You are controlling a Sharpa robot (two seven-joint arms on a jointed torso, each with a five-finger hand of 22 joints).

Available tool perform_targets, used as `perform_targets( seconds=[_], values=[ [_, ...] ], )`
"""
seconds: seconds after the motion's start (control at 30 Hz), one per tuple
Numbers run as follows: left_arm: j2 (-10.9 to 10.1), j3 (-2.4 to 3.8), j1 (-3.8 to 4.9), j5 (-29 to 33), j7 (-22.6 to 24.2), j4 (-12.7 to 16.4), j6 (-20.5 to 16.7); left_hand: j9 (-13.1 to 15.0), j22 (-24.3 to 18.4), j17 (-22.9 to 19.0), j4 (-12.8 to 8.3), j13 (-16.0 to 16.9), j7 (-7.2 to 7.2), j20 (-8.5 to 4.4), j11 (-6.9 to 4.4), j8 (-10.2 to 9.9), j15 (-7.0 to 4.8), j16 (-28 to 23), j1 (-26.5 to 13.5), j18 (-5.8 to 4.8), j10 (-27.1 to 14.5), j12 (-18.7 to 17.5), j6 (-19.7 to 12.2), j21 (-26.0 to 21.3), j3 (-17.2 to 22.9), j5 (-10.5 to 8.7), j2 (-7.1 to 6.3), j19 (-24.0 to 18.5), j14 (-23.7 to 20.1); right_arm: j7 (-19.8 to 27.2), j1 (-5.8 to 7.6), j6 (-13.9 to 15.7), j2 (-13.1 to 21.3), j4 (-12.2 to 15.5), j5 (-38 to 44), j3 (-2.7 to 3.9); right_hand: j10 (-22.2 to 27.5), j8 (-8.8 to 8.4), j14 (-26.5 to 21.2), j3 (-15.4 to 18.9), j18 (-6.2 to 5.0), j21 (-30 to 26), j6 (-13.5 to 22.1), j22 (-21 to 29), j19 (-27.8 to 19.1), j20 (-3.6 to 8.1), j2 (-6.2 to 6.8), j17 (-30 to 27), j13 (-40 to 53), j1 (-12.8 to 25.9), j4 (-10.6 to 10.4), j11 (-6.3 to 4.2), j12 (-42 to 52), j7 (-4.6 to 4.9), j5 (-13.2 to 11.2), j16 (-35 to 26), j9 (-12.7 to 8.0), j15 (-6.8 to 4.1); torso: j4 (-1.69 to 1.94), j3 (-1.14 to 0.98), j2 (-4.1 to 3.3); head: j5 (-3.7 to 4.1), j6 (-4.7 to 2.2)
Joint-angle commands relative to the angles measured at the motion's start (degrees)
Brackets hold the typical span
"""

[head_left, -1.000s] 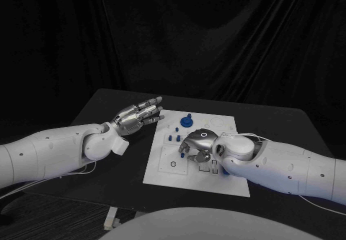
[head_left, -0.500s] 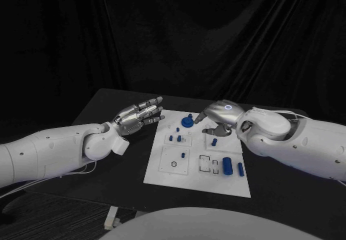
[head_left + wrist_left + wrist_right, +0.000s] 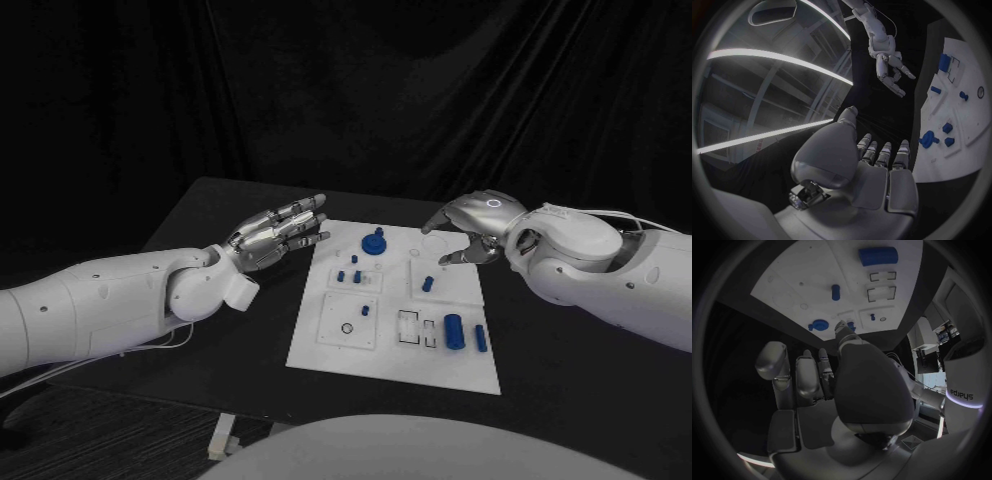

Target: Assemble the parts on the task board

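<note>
**Blue parts set down, right hand drawn back off the board**

Blue plastic parts lie and stand on the white task board (image 3: 392, 300) in the middle of the black table (image 3: 216, 215). A large blue cylinder (image 3: 454, 331) lies near the board's near right corner with a thinner blue bar (image 3: 480, 338) just beside it, and a blue knob (image 3: 374, 243) stands at the far edge. Small blue pegs (image 3: 348, 276) stand between them.

A second ago the right hand (image 3: 464, 232) was bent low over the middle of the board, its arm covering the spot where the cylinder and bar lie — now it hangs above the board's far right corner, fingers curled loosely inward, grasping nothing. That suggests the placement there is finished and the hand is free for another part.

The left hand (image 3: 277, 232) has not moved — it hovers just off the board's far left edge, fingers extended and apart, empty.
</note>
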State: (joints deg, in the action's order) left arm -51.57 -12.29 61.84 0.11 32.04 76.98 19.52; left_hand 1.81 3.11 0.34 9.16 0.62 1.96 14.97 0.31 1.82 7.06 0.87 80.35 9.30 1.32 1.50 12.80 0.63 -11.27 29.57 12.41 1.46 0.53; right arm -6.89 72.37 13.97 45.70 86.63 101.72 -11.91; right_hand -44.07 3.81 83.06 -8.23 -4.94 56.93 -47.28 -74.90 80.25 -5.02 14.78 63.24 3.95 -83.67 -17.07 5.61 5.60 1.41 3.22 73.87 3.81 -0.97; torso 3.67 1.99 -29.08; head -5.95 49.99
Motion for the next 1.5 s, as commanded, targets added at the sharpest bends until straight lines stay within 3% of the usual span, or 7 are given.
perform_targets(
  seconds=[0.03, 0.43, 0.73, 0.8, 0.83, 0.93, 1.5],
  values=[
    [0.1, 0.05, -0.09, 0.4, 0.8, 0.2, 0.2, 0.0, 0.1, 0.1, -0.1, 0.1, 0.16, -0.03, 0.2, 0.3, 0.47, 0.3, -0.1, 1.05, 0.0, 0.4, 0.1, 0.2, -0.2, -0.05, 0.25, -0.1, -0.1, -1.2, -0.83, -2.8, -0.2, -0.9, 0.4, 0.02, -1.2, 0.21, 0.2, -0.2, -0.92, 0.7, 0.2, -7.1, 0.3, -0.01, -0.55, 0.3, 0.3, 0.4, 0.1, 0.42, 1.2, 0.52, -0.3, 0.3, 0.1, 0.13, 0.0, 0.0, -0.08, 0.02, 0.01],
    [0.0, 0.05, -0.18, 0.4, 1.0, 0.2, 0.2, 0.0, 0.0, 0.1, -0.2, 0.1, 0.17, 0.01, 0.24, 0.3, 0.51, 0.3, -0.1, 1.05, 0.0, 0.4, 0.1, 0.2, -0.2, 0.04, 0.22, 0.0, -0.1, 1.3, -4.06, -2.9, -2.5, -4.8, -0.4, 0.01, -6.5, 0.62, 0.9, -1.6, -0.62, 2.2, -0.5, -7.5, 1.3, -0.48, -2.49, 1.0, 0.3, -0.1, 0.5, 0.66, 4.6, 2.87, -0.4, 0.9, 0.2, 0.76, 0.06, -0.01, -0.07, -0.06, 0.01],
    [0.1, 0.05, -0.58, 0.4, 1.1, 0.1, 0.4, 0.0, 0.0, 0.1, -0.2, 0.1, 0.17, 0.02, 0.27, 0.3, 0.53, 0.3, -0.1, 1.05, 0.0, 0.4, 0.1, 0.2, -0.2, 0.13, 0.24, -0.1, -0.1, 2.8, -6.07, -2.3, -4.5, -7.3, -0.5, 0.02, -7.2, 1.18, 1.1, -2.2, -0.55, 2.5, -1.8, -7.6, 1.5, -0.85, -3.2, 1.1, 0.0, -1.0, 0.8, 0.66, 4.9, 3.25, -0.1, 1.0, 0.3, 1.22, 0.08, 0.0, -0.06, 0.12, 0.01],
    [0.1, 0.05, -0.7, 0.4, 1.1, 0.0, 0.5, 0.0, 0.0, 0.1, -0.2, 0.1, 0.18, 0.02, 0.27, 0.3, 0.54, 0.3, -0.1, 1.05, 0.0, 0.4, 0.1, 0.2, -0.2, 0.15, 0.25, -0.1, -0.1, 3.4, -6.52, -2.0, -5.1, -8.0, -0.5, 0.02, -7.5, 1.34, 1.1, -2.8, -0.58, 2.5, -2.3, -7.6, 1.5, -1.01, -3.8, 1.1, -0.2, -2.0, 1.2, 0.68, 5.0, 3.31, 0.9, 1.0, 0.3, 1.35, 0.07, 0.0, -0.05, 0.28, 0.01],
    [0.1, 0.05, -0.76, 0.4, 1.1, 0.0, 0.5, 0.0, 0.0, 0.1, -0.2, 0.1, 0.18, 0.02, 0.28, 0.3, 0.54, 0.3, -0.1, 1.05, 0.0, 0.4, 0.1, 0.2, -0.2, 0.19, 0.25, -0.1, -0.1, 3.7, -6.78, -1.9, -5.4, -8.5, -0.7, 0.02, -7.8, 1.53, 1.1, -3.5, -0.63, 2.4, -2.9, -7.6, 1.6, -1.06, -4.43, 1.0, -0.2, -3.1, 2.0, 0.67, 5.1, 3.46, 4.1, 1.0, 0.3, 1.3, 0.05, 0.01, -0.04, 0.33, 0.01],
    [0.1, 0.05, -0.91, 0.4, 1.0, -0.2, 0.6, 0.0, 0.0, 0.1, -0.2, 0.1, 0.18, 0.03, 0.28, 0.3, 0.54, 0.3, -0.1, 1.05, 0.0, 0.4, 0.1, 0.2, -0.2, 0.19, 0.25, -0.1, -0.1, 4.4, -7.42, -1.9, -6.2, -9.5, -1.3, 0.02, -8.3, 1.73, 1.1, -4.2, -0.65, 2.3, -3.7, -7.6, 1.6, -1.06, -5.02, 1.0, -0.2, -4.0, 3.1, 0.58, 5.2, 3.56, 6.6, 1.0, 0.3, 1.32, 0.04, 0.0, -0.06, 0.29, 0.01],
    [0.1, 0.06, -1.19, 0.4, 0.9, -0.4, 0.9, 0.0, 0.0, 0.1, -0.5, 0.1, 0.23, 0.07, 0.34, 0.3, 0.6, 0.3, 0.0, 1.05, 0.0, 0.4, 0.1, 0.2, -0.1, 0.59, 0.33, 0.0, -0.1, 6.8, -9.22, -1.8, -8.3, -12.6, -2.2, 0.03, -14.2, 4.87, 1.2, -7.7, -0.55, 2.9, -11.9, -7.8, 1.8, -1.26, -6.03, 1.1, -0.3, -4.7, 5.9, 0.04, 5.9, 4.53, 8.8, 1.2, 2.2, 1.52, 0.1, 0.0, -0.1, 0.09, 0.01]
  ],
)
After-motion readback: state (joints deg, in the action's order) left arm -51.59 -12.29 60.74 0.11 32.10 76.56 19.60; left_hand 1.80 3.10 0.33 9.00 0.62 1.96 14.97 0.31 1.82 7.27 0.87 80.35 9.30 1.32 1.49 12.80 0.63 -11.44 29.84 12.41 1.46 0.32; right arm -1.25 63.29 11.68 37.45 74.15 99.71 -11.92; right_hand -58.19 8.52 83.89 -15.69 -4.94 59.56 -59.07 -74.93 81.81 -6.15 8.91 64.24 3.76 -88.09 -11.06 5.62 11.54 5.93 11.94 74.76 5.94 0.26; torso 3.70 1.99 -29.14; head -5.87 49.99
